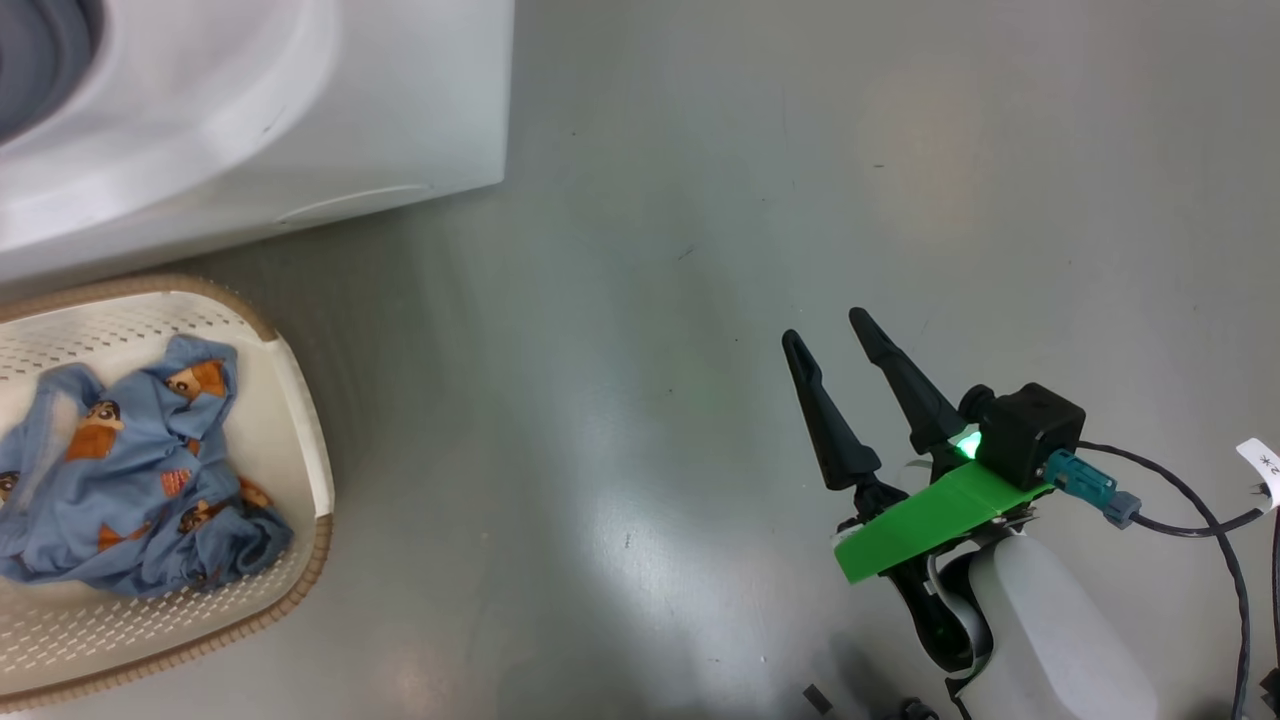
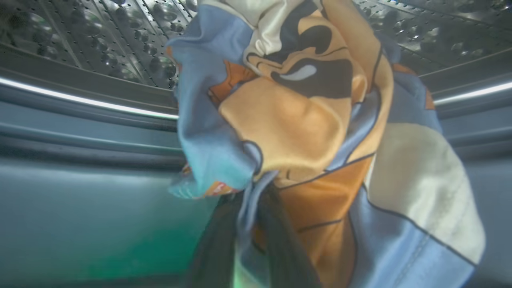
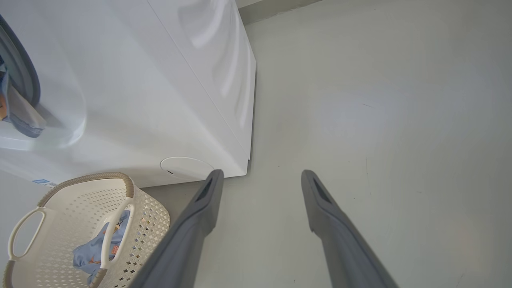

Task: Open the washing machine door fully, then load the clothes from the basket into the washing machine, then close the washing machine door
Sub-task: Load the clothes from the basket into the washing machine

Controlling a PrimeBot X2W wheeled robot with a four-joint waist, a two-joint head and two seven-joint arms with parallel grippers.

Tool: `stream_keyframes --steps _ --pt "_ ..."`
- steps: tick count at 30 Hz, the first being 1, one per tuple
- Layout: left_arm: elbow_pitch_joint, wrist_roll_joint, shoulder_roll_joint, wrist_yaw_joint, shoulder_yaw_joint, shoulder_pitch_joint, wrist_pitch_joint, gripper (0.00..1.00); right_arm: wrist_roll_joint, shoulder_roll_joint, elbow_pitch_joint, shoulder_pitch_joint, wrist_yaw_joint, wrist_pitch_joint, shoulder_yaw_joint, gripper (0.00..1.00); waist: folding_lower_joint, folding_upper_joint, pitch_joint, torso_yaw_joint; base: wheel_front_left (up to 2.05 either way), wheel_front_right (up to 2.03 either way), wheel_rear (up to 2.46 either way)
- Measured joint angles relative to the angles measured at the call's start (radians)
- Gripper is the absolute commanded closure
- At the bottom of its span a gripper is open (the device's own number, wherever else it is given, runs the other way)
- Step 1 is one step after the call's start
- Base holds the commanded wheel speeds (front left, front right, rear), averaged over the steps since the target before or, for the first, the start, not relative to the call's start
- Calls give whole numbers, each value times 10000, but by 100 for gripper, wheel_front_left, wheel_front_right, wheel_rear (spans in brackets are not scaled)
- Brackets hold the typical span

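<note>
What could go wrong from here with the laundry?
1. The garment drapes over the left gripper, so it may snag and get dragged out on withdrawal.
2. It hangs near the gasket, not deep in the drum, so the door could pinch it.

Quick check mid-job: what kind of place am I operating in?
Likely a laundry area, perhaps a test space: a white front-loading washing machine stands on a plain grey floor, with a basket of clothes beside it.

Open floor (image 1: 700, 200) stretches right of the washing machine (image 1: 300, 100), while the basket (image 1: 305, 440) crowds close against its front.
</note>
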Motion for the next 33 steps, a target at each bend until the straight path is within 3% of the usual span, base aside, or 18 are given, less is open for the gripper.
stream_keyframes --steps 9,17,33 --pt "111 -639 29 -351 -234 -165 -1210 100 10 0 40 -173 0 -2 -4 0 0 0 -54 70 0 0 0" --pt "-157 -1438 368 -393 -453 -561 -2370 100 36 -2 44 -170 0 0 0 0 0 0 -65 110 0 0 0" --pt "90 -2111 1298 -437 -2054 -903 -5210 100 113 -2 -4 -174 0 0 59 0 0 0 321 -116 0 0 0"
